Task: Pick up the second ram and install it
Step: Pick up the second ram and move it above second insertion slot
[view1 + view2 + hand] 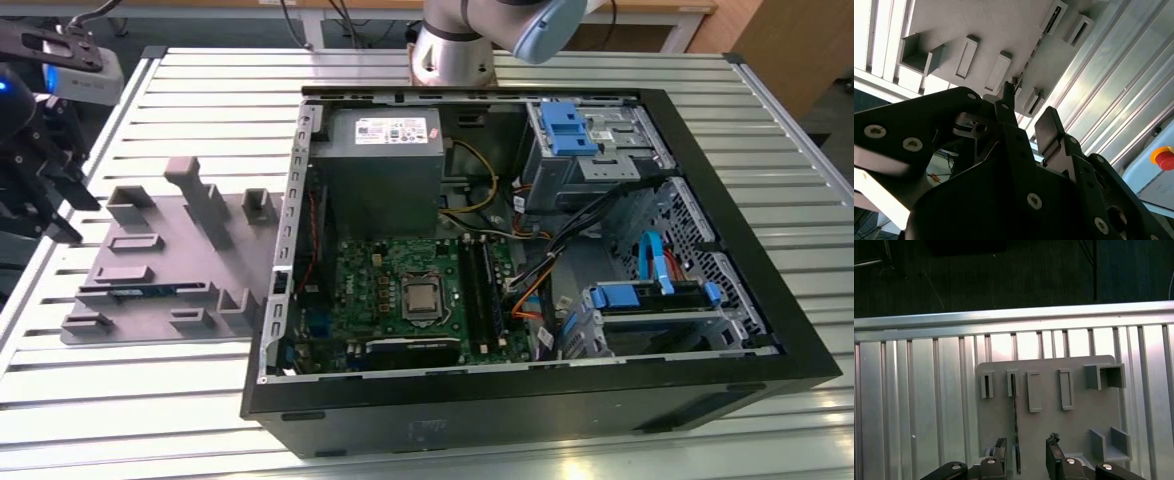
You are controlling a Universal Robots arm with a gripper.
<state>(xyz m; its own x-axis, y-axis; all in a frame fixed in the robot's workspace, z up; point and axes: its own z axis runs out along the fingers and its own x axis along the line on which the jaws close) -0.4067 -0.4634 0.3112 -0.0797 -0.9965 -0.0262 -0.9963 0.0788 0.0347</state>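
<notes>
The claw (1026, 446) hung released, empty, over the grey tray (1070, 422); the second ram (1015, 420) stood edgewise there, upright blocks (1034, 391) flanking it.

The exterior view looks steeply down on the desk (200, 400), grey tray (160, 250) at nine o'clock of the computer case (534, 400), while both wrist views look closely past the jaws onto that tray.

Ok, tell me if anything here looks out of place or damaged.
Nothing stands out. The blue ram stick sits straight in its slot on the grey tray, the open gripper hangs above the tray, and the computer case lies open on the table with no visible damage.
</notes>
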